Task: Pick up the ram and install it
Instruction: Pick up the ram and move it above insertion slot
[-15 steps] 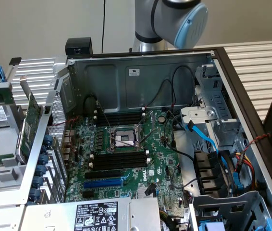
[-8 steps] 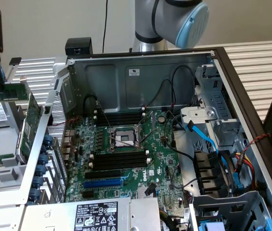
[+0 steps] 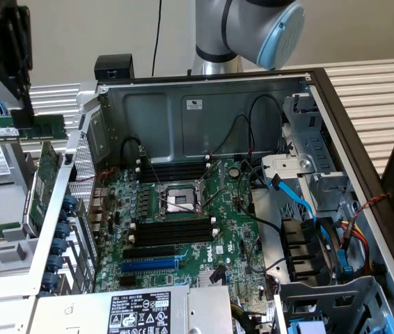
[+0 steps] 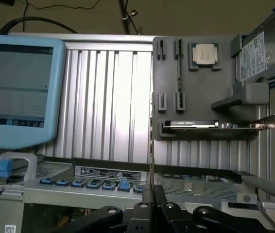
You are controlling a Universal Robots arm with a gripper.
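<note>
The slim green ram (image 3: 40,127) hangs at the exterior view's left, beside the open grey metal case (image 3: 169,118). The wrist view shows it edge-on, clenched in the black gripper (image 4: 150,196).

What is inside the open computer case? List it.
A motherboard with CPU socket, black slots, a blue slot and cables. The labelled metal box covers part of it.
</note>
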